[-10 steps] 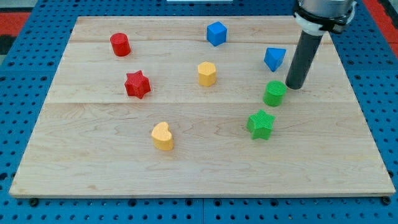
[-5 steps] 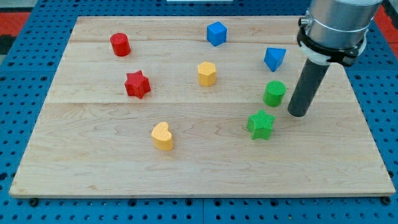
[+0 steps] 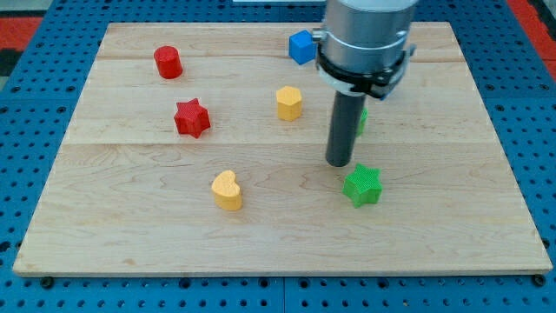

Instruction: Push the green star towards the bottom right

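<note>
The green star (image 3: 362, 185) lies on the wooden board (image 3: 278, 243), right of centre and in the lower half. My tip (image 3: 338, 163) stands just up and to the left of the star, very close to it, perhaps touching. The rod and arm hide most of a green cylinder (image 3: 360, 119) behind them, and the blue block at the right is hidden almost entirely.
A blue cube (image 3: 301, 47) sits at the top centre, partly behind the arm. A yellow hexagon block (image 3: 289, 103) is left of the rod. A red cylinder (image 3: 168, 63) and a red star (image 3: 191, 118) are at the left. A yellow heart (image 3: 227, 190) lies lower left.
My tip has moved from the right of the green cylinder down and then leftward to the star's upper left. The star has shifted slightly down.
</note>
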Robot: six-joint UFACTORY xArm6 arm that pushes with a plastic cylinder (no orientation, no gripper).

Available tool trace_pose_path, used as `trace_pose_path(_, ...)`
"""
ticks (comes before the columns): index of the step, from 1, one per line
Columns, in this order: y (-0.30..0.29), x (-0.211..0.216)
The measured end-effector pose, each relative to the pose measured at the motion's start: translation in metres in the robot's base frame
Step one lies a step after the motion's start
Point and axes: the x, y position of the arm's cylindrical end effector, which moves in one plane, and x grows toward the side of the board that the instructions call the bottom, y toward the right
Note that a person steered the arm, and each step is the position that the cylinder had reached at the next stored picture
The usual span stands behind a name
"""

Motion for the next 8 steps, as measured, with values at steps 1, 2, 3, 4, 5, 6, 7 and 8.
trace_pose_path(1,-0.012,0.000)
trace_pose_path(2,-0.021,0.000)
trace_pose_path(3,-0.021,-0.001)
trace_pose_path(4,-0.021,0.000)
trace_pose_path(5,-0.004,0.019)
trace_pose_path(6,0.016,0.038)
trace_pose_path(7,0.051,0.046)
trace_pose_path(8,0.086,0.048)
